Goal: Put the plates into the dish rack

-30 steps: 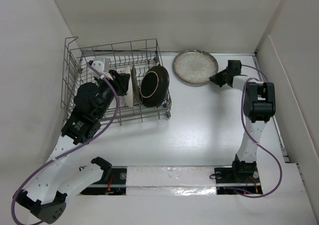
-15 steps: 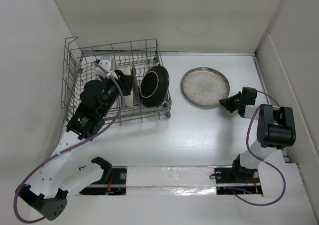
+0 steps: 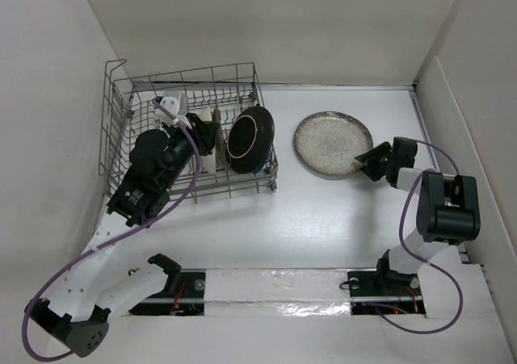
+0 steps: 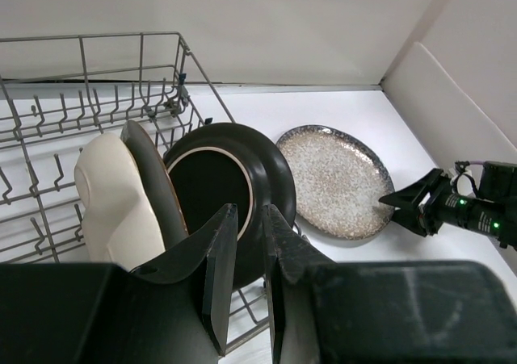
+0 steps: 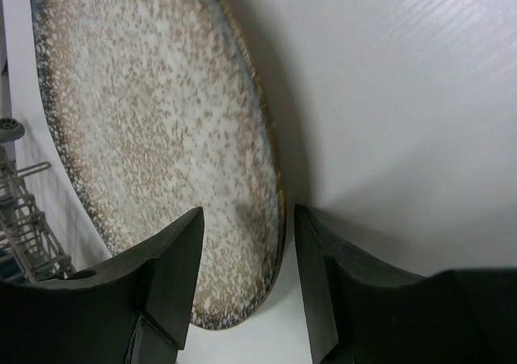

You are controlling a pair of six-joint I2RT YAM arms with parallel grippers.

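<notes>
The speckled beige plate (image 3: 331, 142) (image 4: 335, 178) (image 5: 153, 122) lies flat on the white table, right of the dish rack (image 3: 113, 138) (image 4: 81, 41). My right gripper (image 3: 365, 162) (image 5: 249, 215) is open, its jaws straddling the plate's near right rim without pinching it. In the rack stand a cream plate (image 4: 105, 202), a grey plate (image 4: 149, 174) and a dark plate with a cream-and-brown ring (image 3: 249, 142) (image 4: 218, 186). My left gripper (image 3: 203, 134) (image 4: 249, 211) hovers over the rack beside them. Its jaws are a narrow slit apart, with nothing between them.
White walls close in the table at the back and left, and a slanted white panel (image 3: 464, 138) stands on the right. The rack's raised wire handle (image 3: 115, 64) sticks up at its far left corner. Purple cables trail along both arms.
My right gripper dragged the speckled plate from the back of the table toward the front right, then opened and let go of its rim. The left gripper shifted slightly right over the rack.
</notes>
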